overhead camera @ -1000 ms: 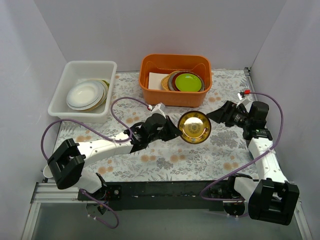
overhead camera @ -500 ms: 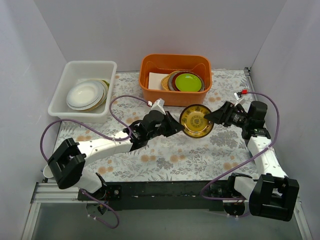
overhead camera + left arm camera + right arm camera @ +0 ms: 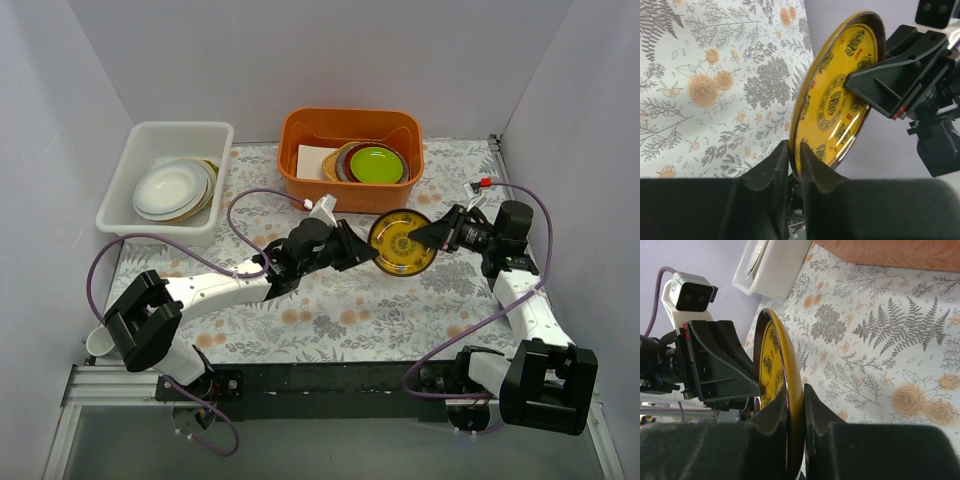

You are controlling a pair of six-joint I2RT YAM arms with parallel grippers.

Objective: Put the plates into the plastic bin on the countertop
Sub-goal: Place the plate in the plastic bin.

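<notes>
A dark brown-gold plate [image 3: 402, 242] with a yellow patterned face hangs on edge above the countertop [image 3: 330, 310], in front of the orange tub. My left gripper [image 3: 372, 252] is shut on its left rim, and the left wrist view shows the jaws [image 3: 794, 145] pinching the plate [image 3: 840, 90]. From the other side, my right gripper [image 3: 430, 238] is shut on the opposite rim, its jaws [image 3: 795, 388] clamped on the plate [image 3: 769, 360]. The white plastic bin [image 3: 178, 127] stands at the back left with several stacked plates [image 3: 172, 188] inside.
An orange tub [image 3: 350, 125] at the back centre holds a lime-green plate [image 3: 377, 164] and other plates. Purple cables loop over the countertop beside both arms. White walls close in the back and sides.
The left arm has carried the plate to the right. My right gripper moved in to meet it and closed on its far rim.
</notes>
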